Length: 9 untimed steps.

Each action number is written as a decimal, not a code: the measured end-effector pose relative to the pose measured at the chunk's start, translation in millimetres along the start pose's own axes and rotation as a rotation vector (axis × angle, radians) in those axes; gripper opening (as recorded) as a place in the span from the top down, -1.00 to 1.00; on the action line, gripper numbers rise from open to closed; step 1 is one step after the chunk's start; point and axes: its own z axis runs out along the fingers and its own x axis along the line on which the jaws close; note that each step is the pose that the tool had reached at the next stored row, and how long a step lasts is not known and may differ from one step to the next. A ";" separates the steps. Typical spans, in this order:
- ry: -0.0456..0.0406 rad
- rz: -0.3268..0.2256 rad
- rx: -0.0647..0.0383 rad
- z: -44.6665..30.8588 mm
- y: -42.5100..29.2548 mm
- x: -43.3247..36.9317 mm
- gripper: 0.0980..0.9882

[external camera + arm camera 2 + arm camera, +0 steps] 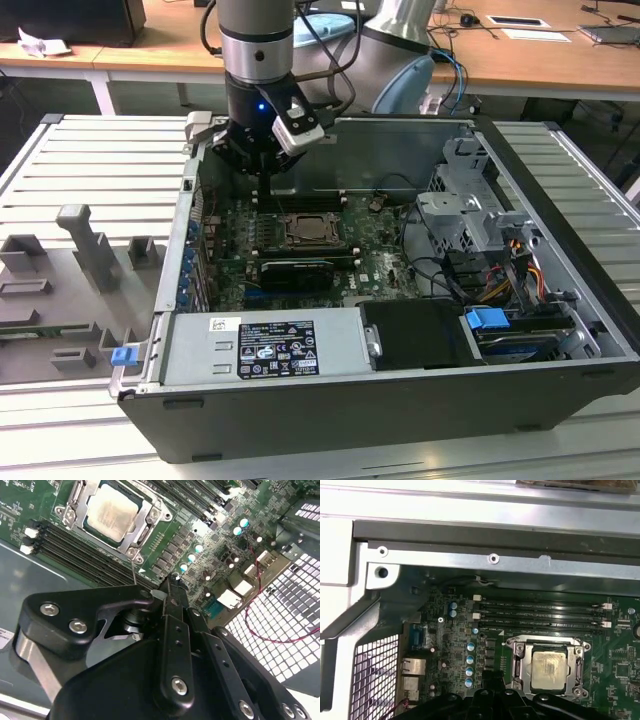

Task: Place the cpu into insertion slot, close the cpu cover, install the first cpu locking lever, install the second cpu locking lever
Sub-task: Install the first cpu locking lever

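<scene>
An open computer case lies on a ribbed metal counter, its green motherboard exposed; the cpu sits flat in the insertion slot near the board's middle, its pale metal top facing up; the cpu cover lies down around it as a silver frame, seen in both wrist views; long black memory slots run just beside the socket; the arm's end effector hangs above the board near the case's far wall, apart from the cpu and touching nothing; its fingers are together, with nothing between them.
</scene>
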 end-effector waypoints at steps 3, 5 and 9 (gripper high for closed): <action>0.0003 0.000 0.000 4.4 3.9 0.1 0.98; 0.0003 0.000 0.000 7.6 8.7 1.0 0.98; 0.0002 0.000 0.000 10.4 15.8 1.2 0.98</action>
